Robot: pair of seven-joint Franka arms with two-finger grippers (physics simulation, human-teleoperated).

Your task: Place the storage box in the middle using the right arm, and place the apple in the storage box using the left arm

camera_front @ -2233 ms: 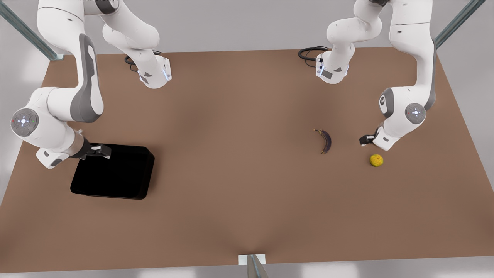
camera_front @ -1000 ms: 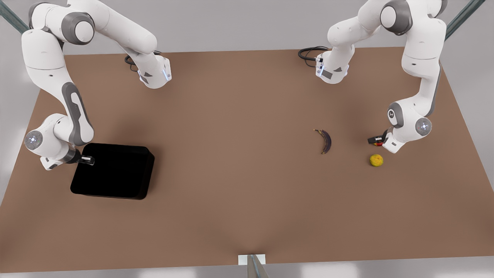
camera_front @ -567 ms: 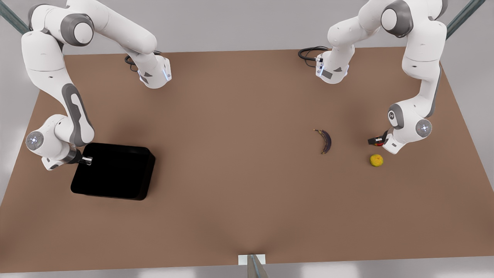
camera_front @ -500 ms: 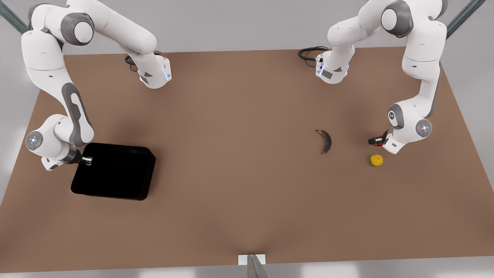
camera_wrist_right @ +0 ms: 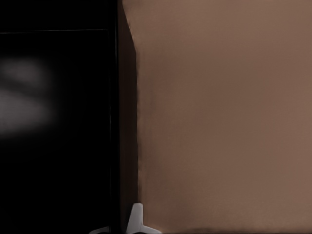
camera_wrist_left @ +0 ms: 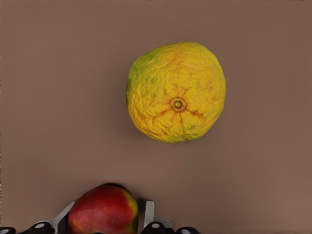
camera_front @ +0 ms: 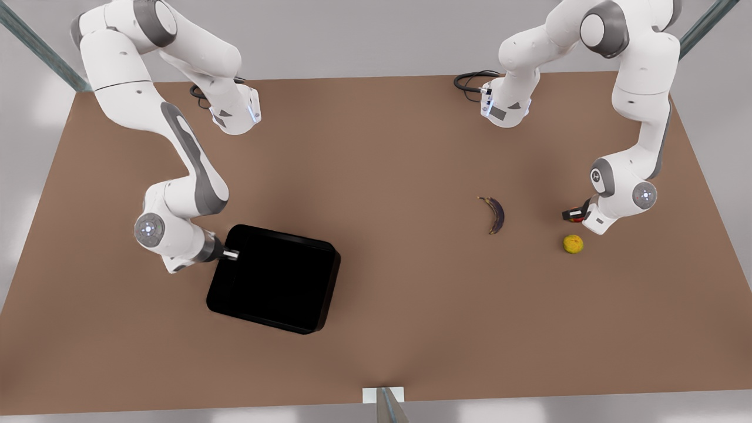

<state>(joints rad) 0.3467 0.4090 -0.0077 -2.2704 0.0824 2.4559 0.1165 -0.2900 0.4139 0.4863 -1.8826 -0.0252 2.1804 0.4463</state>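
The black storage box lies left of the table's middle in the front view, slightly turned. My right gripper is shut on its left rim; in the right wrist view the box wall runs between the fingers. On the front view's right, my left gripper sits low over the table, shut on the small red and yellow apple. The left wrist view has the apple between the two fingers, at table level.
A bumpy yellow fruit lies just beside the left gripper, also in the left wrist view. A dark banana lies left of it. The brown table is bare between the box and the banana.
The right arm has dragged the storage box toward the front view's right, nearer the middle, turning it slightly. The left gripper has stayed on the apple.
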